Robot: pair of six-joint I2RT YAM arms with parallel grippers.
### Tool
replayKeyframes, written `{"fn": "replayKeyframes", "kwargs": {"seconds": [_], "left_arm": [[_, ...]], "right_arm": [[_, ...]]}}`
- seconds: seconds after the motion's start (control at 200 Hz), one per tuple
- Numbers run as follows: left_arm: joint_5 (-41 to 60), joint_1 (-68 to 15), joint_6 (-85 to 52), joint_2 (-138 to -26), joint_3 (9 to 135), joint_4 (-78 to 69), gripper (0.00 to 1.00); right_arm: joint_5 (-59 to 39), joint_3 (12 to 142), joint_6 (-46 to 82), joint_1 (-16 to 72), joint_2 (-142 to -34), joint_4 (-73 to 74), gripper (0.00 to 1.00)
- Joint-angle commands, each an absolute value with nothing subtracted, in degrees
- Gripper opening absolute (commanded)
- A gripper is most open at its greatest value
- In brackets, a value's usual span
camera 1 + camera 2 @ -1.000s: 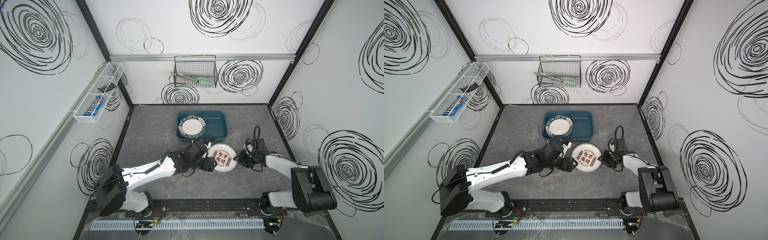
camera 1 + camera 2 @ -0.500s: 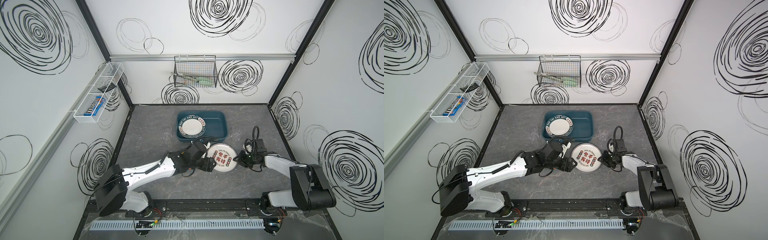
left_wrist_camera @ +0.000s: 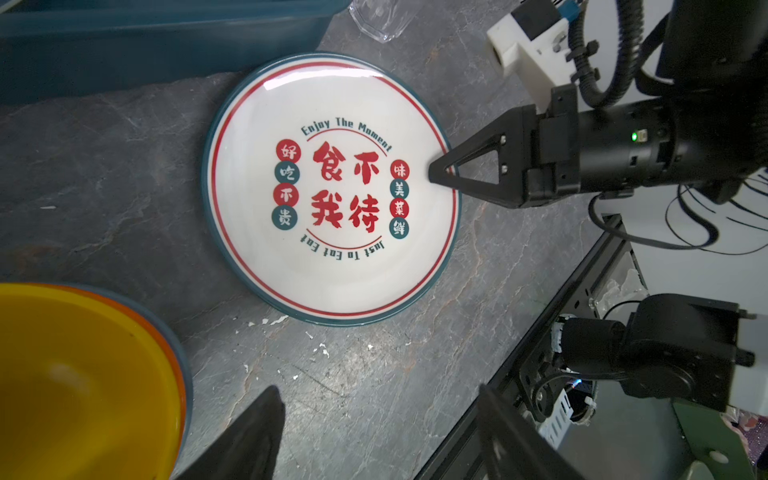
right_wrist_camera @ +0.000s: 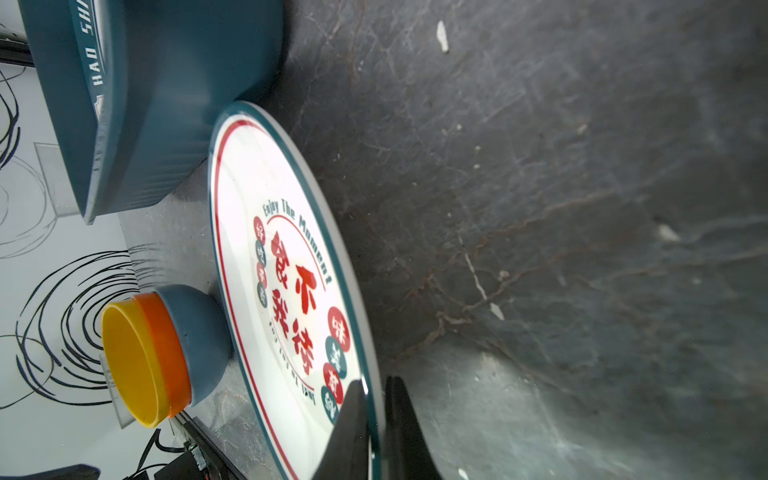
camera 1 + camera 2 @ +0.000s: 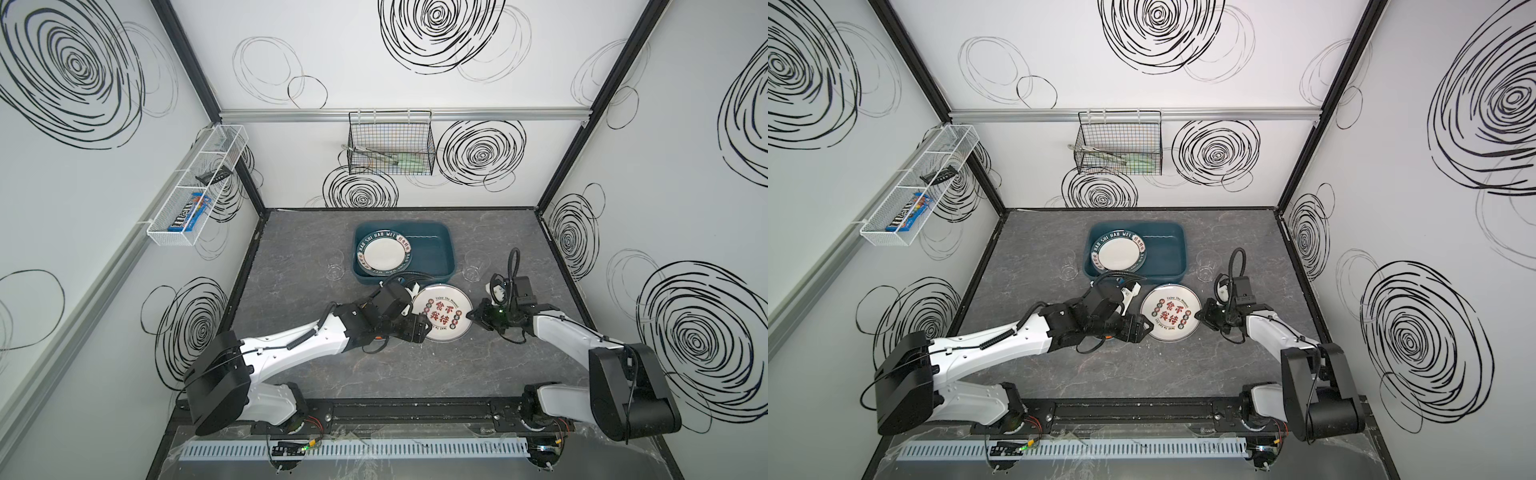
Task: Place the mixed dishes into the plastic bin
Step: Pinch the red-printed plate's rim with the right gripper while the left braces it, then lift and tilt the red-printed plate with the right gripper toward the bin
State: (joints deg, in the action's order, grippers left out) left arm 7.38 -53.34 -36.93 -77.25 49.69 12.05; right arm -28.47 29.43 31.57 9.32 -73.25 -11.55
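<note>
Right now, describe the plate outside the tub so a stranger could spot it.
Find the dark teal tub on the grey table. Just in front of it lies a white plate, its edge pinched by the right gripper. Unlike the plate inside the tub, it bears big red characters.

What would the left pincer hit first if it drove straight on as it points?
Probably the near rim of the round white plate with red Chinese characters, gripped at its far edge by the right pincer. The open left pincer aims at it, but its height over the plate is unclear.
</note>
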Motion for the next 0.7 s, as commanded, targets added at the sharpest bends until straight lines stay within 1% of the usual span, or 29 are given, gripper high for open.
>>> {"fn": "replayKeyframes", "kwargs": {"seconds": [0.0, 0.405, 0.695], "left_arm": [[6.44, -52.59, -37.28, -75.17, 49.05, 10.7, 0.77], [7.03, -50.56, -38.14, -72.22, 47.83, 9.94, 0.77], [7.49, -48.52, -38.54, -70.01, 47.55, 9.77, 0.78]], "right_arm": [[-24.52, 30.73, 29.89, 9.51, -71.55, -17.82, 0.01], [-25.19, 34.56, 28.48, 9.58, -65.34, -24.6, 0.0], [-26.78, 40.02, 27.74, 9.49, -60.91, -30.18, 0.0]]}}
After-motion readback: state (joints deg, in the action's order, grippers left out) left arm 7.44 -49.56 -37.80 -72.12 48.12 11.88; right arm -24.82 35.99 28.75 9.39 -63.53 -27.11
